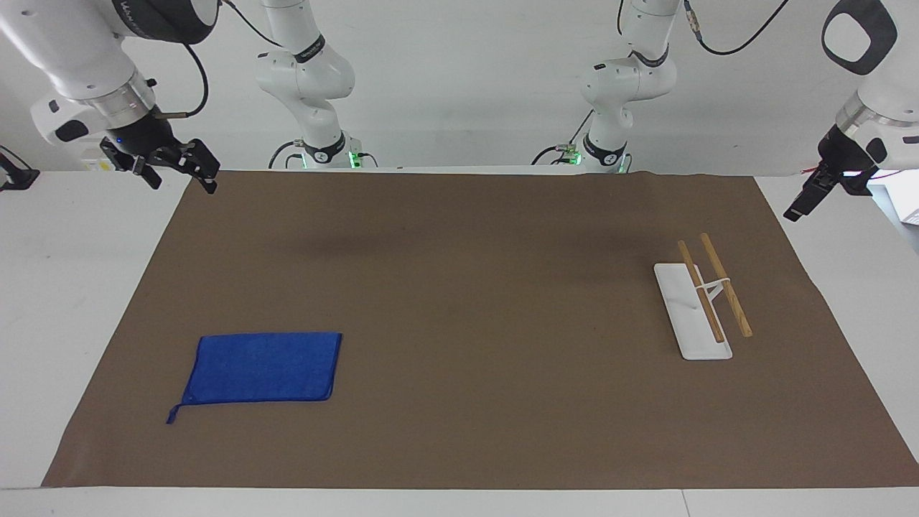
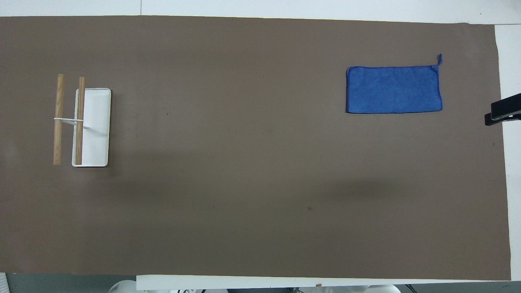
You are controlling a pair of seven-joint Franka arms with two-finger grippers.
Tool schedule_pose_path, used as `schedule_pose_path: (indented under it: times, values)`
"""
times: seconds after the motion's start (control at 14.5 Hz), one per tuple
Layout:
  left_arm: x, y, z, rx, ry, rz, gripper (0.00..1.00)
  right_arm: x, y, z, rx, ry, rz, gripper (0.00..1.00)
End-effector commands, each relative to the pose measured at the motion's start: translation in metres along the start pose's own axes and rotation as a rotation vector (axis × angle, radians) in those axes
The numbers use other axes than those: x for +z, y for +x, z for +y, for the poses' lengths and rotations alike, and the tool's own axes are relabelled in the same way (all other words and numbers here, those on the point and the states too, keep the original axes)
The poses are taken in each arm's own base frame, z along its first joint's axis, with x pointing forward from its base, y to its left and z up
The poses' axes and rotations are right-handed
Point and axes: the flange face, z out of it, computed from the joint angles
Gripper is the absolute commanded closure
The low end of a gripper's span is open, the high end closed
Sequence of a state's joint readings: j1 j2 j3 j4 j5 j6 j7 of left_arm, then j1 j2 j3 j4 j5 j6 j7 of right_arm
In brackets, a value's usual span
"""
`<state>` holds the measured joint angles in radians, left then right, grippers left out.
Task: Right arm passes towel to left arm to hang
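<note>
The blue towel [image 1: 266, 368] lies flat on the brown mat toward the right arm's end of the table, its loop tag at a corner farthest from the robots; it also shows in the overhead view [image 2: 393, 89]. My right gripper [image 1: 178, 171] is open and empty, raised by the mat's edge at the right arm's end, well apart from the towel; its tips show at the edge of the overhead view [image 2: 504, 110]. My left gripper [image 1: 805, 199] hangs empty in the air past the mat's edge at the left arm's end, and that arm waits.
A towel rack [image 1: 693, 327] with a white base and two wooden bars [image 1: 725, 283] stands on the brown mat [image 1: 459, 287] toward the left arm's end; it also shows in the overhead view [image 2: 95, 138]. White table [image 1: 64, 287] borders the mat.
</note>
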<state>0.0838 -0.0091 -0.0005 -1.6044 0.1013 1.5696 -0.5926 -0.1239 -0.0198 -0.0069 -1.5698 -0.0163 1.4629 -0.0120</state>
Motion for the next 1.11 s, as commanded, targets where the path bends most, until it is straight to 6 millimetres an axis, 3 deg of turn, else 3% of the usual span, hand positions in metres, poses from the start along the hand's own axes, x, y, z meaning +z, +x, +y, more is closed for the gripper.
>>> schedule_pose_path:
  times: [0.0,0.28,0.42,0.55,0.76,0.97,1.04]
  values:
    - [0.0,-0.003,-0.002,0.013,0.015,-0.003,0.0,0.0,-0.005,0.0,-0.021,0.002,0.01,0.0]
    - [0.001,-0.003,-0.002,0.013,0.016,-0.005,0.0,0.001,-0.007,-0.004,-0.027,0.003,-0.005,0.0]
    - [0.001,-0.003,-0.002,0.013,0.016,-0.005,0.0,0.001,-0.007,0.005,-0.012,0.007,-0.005,0.0]
    - [0.001,-0.003,-0.002,0.013,0.016,-0.005,0.0,0.0,-0.007,-0.004,-0.032,0.005,0.0,0.0]
    - [0.001,-0.003,-0.002,0.013,0.016,-0.005,0.0,-0.001,0.007,-0.007,-0.038,0.001,0.087,0.0]
    - [0.001,-0.003,-0.002,0.013,0.016,-0.005,0.0,0.039,0.045,-0.017,-0.054,0.003,0.118,0.0]
    - [0.001,-0.003,-0.002,0.013,0.016,-0.005,0.0,0.058,0.064,-0.03,-0.075,0.003,0.135,0.0]
